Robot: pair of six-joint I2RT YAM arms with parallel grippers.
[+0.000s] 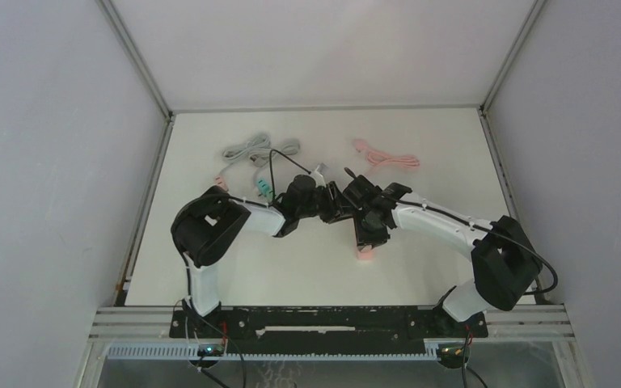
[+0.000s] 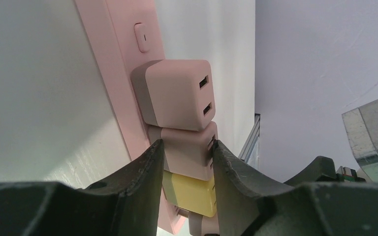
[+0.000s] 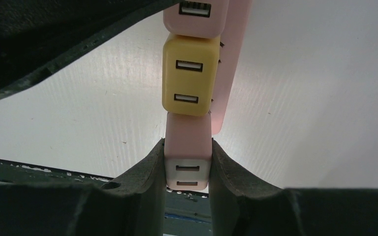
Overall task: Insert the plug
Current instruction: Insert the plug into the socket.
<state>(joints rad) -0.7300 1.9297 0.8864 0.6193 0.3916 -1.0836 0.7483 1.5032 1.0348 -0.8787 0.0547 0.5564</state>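
Two robot arms meet over a pink power strip (image 1: 365, 253) at mid-table, each clamped on one of the four cube chargers lined along it. The right gripper (image 3: 187, 147) pinches the end charger (image 3: 188, 169), a pink cube at the strip's near end. The left gripper (image 2: 186, 147) is closed on the second pink charger (image 2: 187, 160), on the other side of the yellow charger (image 3: 188, 73) from the end one. A further pink charger (image 2: 177, 93) is plugged in, just beside the strip's switch (image 2: 141, 37).

The work appears to be at the seating stage. The end charger looks like the plug being inserted, with the left arm seemingly bracing the strip through the second pink charger. Whether the prongs are fully home cannot be told, as the cube's base is hidden. The next move likely calls for a straight press into the strip without tilting, then a release.

No brand or label is legible. Only a small line marks the switch, and the USB ports are bare. A grey cable (image 1: 251, 149) and the strip's own pink cord (image 1: 384, 158) lie beyond the strip.
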